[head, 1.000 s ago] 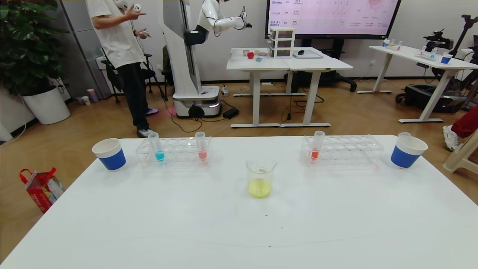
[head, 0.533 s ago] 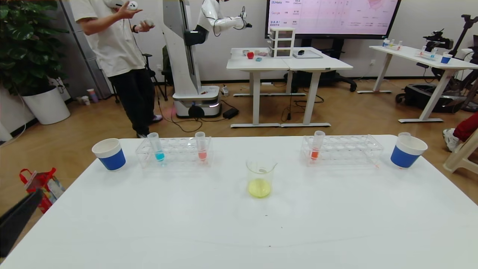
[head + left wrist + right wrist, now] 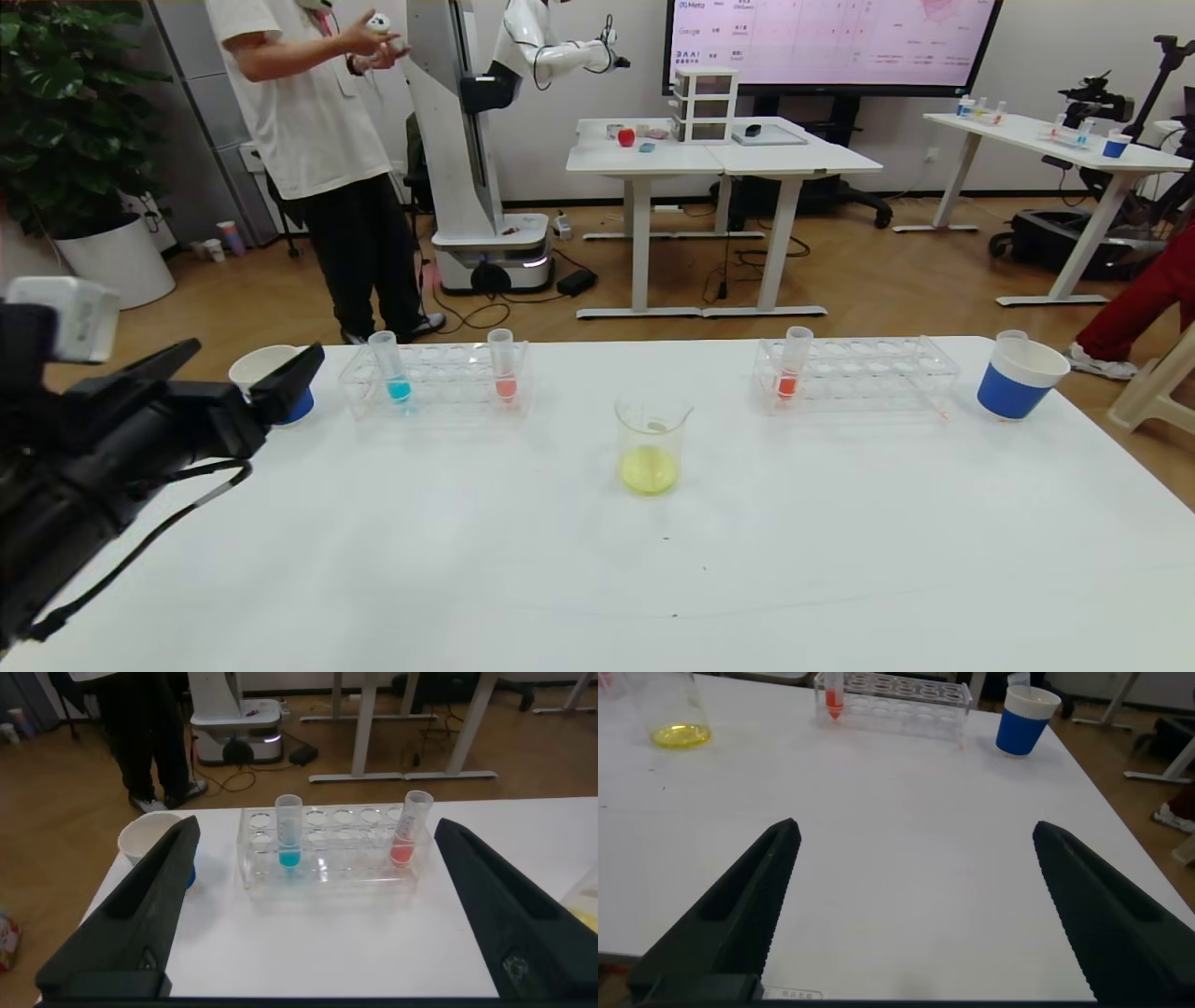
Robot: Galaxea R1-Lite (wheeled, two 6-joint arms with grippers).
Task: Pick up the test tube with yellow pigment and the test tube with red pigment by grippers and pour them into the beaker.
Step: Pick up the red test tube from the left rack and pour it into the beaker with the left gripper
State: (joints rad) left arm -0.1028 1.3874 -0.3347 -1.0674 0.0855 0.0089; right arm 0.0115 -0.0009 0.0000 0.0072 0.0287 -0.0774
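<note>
The left claw (image 3: 245,375) hangs above the counter's (image 3: 597,560) left edge, near the far-left corner, spread wide and holding nothing. Its fingers point toward the left rack (image 3: 437,378), which suggests it is lining up on a tube there. That rack stands along the far edge left of centre, with a cyan tube (image 3: 390,366) at its outer end and the test tube with red pigment (image 3: 503,365), pale salmon at its bottom, at its inner end; both stand upright in their holes, so a grasp would have to close on the bare upper part above the rack.

The beaker (image 3: 651,443) stands well apart from both racks, near the middle of the counter, where either arm could probably reach it to pour. It already holds yellow liquid, and no tube with yellow liquid shows anywhere, so the yellow pour looks done.

The right claw (image 3: 915,901) shows only in its wrist view, wide open and empty over the counter's near-right area. The right rack (image 3: 854,373) stands along the far edge with a deeper orange-red tube (image 3: 793,362), and a blue paper cup (image 3: 1019,377) sits near the far-right corner.
</note>
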